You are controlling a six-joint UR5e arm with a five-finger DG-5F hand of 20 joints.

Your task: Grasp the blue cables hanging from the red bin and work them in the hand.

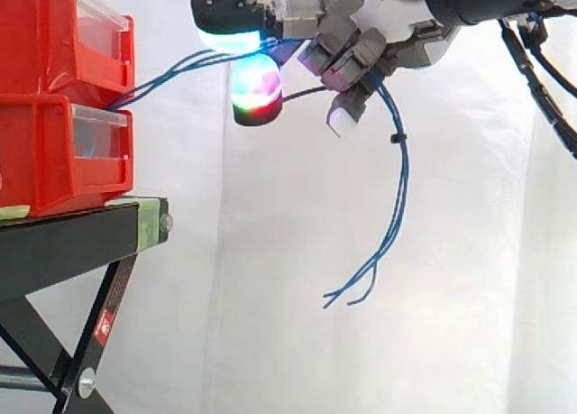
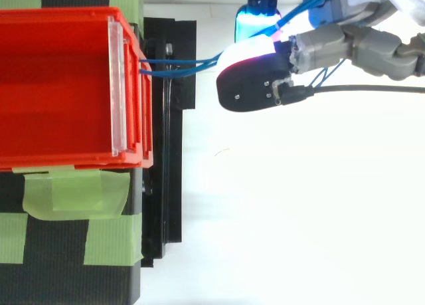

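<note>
Several blue cables [image 1: 396, 143] in robot hand [image 1: 361, 53]

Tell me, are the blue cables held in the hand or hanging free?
Held. The hand has its fingers curled round the blue cables, which run from the red bin to it; their loose ends dangle below.

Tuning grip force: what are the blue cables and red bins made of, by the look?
Blue cables: probably thin plastic-insulated wire; smooth sheen, and they droop in soft curves below the hand. Red bins: likely moulded plastic, glossy, uniform colour, with clear front panels.
</note>
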